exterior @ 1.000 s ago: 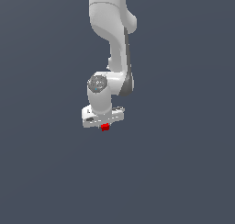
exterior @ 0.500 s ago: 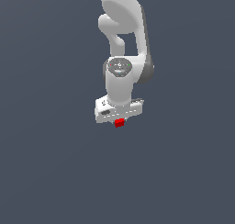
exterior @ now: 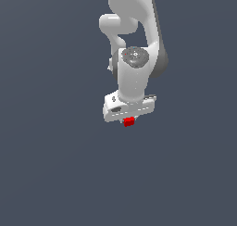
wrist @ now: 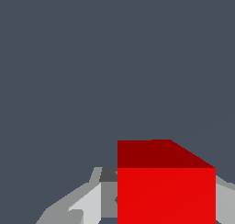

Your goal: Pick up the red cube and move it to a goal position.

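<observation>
The red cube point(exterior: 129, 122) is a tiny bright red block sitting just under the white hand of the arm in the exterior view. My gripper point(exterior: 128, 122) is shut on it, and the fingers are mostly hidden behind the hand's body. In the wrist view the red cube point(wrist: 166, 186) fills much of the picture between the grey fingers point(wrist: 87, 202), held fast by my gripper point(wrist: 166, 195). The cube hangs in the air against a plain dark grey backdrop.
The white arm point(exterior: 134, 44) rises above the hand to the top of the exterior view. Around it there is only a uniform dark grey background.
The arm has carried the held cube toward the exterior view's right and slightly upward over the last second. The grip has stayed the same.
</observation>
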`<state>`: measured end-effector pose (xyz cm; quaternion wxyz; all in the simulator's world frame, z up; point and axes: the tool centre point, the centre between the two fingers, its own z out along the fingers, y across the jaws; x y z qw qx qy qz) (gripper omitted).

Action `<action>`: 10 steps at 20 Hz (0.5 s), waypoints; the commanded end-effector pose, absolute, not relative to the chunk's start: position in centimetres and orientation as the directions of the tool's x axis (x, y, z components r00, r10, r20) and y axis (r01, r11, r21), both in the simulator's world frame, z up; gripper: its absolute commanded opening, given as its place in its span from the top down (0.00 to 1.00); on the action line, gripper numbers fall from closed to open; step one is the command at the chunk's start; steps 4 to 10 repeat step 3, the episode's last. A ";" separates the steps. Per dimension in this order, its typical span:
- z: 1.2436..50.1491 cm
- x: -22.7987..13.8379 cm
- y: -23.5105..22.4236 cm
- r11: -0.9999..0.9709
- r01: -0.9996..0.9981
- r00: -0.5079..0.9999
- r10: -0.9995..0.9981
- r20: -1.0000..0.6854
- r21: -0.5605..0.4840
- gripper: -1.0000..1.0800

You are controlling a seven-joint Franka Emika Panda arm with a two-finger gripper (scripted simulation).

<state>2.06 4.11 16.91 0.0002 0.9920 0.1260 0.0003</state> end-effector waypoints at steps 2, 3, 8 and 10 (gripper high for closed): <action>17.0 2.2 4.1 -0.969 0.249 0.969 0.249 0.000 0.000 1.00; 17.0 2.2 4.1 -0.969 0.249 0.969 0.249 0.000 0.000 1.00; 17.0 2.2 4.1 -0.969 0.249 0.969 0.249 0.000 0.000 1.00; 17.0 2.2 4.1 -0.969 0.249 0.969 0.249 0.000 0.000 1.00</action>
